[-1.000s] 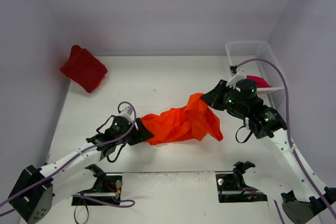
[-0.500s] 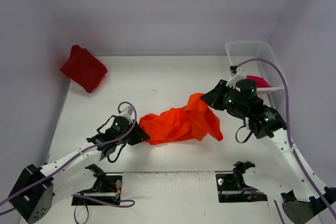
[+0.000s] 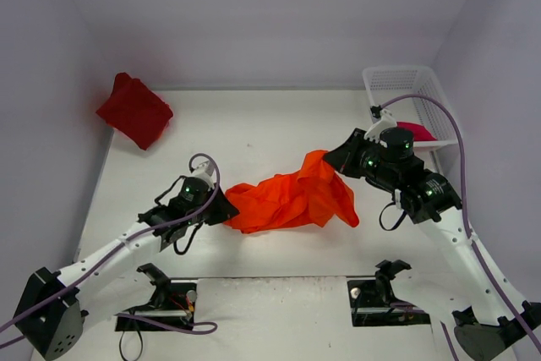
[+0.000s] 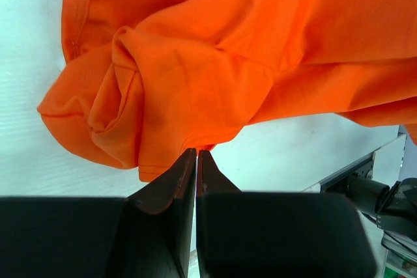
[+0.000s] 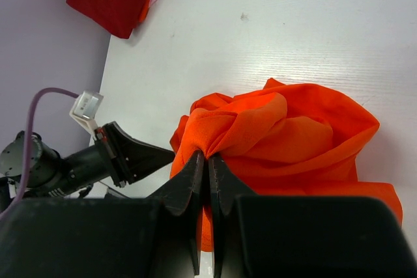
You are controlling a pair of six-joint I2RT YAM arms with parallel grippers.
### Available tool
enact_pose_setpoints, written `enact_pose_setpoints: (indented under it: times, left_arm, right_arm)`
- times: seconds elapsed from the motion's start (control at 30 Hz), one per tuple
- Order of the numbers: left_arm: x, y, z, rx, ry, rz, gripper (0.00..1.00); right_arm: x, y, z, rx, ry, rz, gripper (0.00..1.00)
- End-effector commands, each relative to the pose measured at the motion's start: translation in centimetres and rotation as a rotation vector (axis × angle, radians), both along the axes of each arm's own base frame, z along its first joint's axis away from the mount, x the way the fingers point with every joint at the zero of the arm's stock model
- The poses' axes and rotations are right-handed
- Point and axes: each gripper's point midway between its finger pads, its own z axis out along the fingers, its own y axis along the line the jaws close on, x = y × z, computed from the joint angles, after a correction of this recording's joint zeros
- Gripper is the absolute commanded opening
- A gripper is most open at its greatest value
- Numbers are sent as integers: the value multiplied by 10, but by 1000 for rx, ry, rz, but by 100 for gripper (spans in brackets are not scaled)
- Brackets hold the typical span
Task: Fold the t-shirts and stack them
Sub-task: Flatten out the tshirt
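The bright orange t-shirt (image 3: 292,200) lies crumpled mid-table, bunched between both arms. My left gripper (image 3: 224,209) is shut at its left hem; in the left wrist view the closed tips (image 4: 197,152) are empty, just above the very edge of the orange cloth (image 4: 215,63). My right gripper (image 3: 336,161) is shut on a raised fold at the shirt's right end, with cloth (image 5: 306,135) gathered between its tips (image 5: 210,156). The dark red t-shirt (image 3: 133,110) sits folded at the far left corner. The crimson-pink t-shirt (image 3: 416,131) shows in the basket, partly hidden by the right arm.
The white mesh basket (image 3: 397,82) stands at the far right against the wall. Walls close in the table on the left, back and right. Two black arm mounts (image 3: 169,302) (image 3: 389,293) sit at the near edge.
The left gripper closed at the shirt's left hem, then shifted slightly up. The right arm and its hold did not move.
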Motion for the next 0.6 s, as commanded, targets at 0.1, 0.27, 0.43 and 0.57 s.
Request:
enact_pose_setpoints:
  times: [0.1, 0.27, 0.43, 0.57]
  left_arm:
    - [21, 1, 45, 57, -113, -4, 0]
    - [15, 3, 31, 61, -64, 5, 17]
    - [6, 9, 10, 61, -28, 27, 47]
    - [6, 10, 5, 62, -19, 33, 48]
  right_arm:
    - [5, 0, 28, 32, -99, -8, 0]
    - [3, -3, 30, 34, -106, -16, 0]
    - [3, -2, 26, 30, -96, -13, 0]
    - [4, -2, 27, 32, -95, -14, 0]
